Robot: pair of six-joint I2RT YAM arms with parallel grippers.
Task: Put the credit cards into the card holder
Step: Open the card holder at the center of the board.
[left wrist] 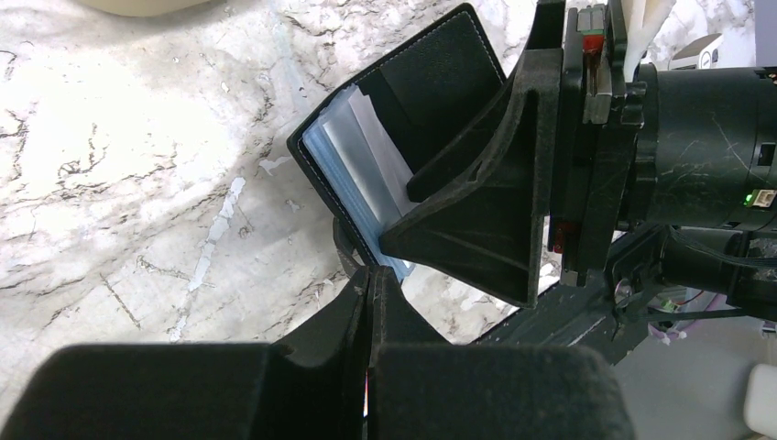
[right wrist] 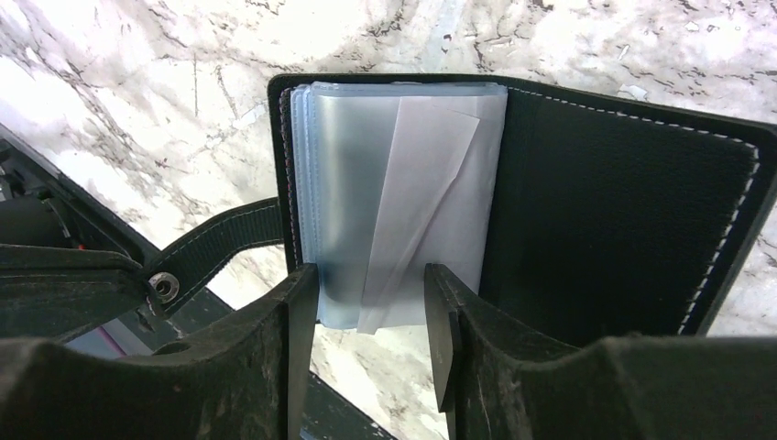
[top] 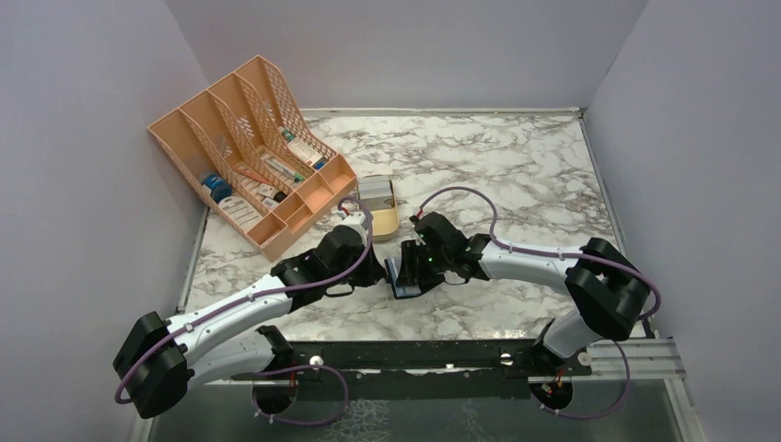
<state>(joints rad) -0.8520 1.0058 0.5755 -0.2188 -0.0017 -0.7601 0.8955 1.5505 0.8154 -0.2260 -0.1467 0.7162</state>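
carefully now: the right gripper, narrowly parted, is straddling the skewed pale sleeve flap; the left gripper, pinched closed, is apparently anchoring the card holder. straighten before pushing.

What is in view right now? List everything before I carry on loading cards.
Black folding card holder with blue-grey clear sleeves: one, lying open on the table between the two grippers.
Pale white sleeve flap: one seen, tilted among the holder's sleeves.
Peach mesh file organiser: one, far left corner.
Small labelled boxes: several, white and blue, in the organiser's compartments.
Tan oval tin: one, just right of the organiser.
White-grey marble table: one, under everything.
Left gripper: black, shut, at the holder's left edge; I cannot tell whether it pinches the strap.
Right gripper: black, open, fingers either side of the sleeves' lower edge.
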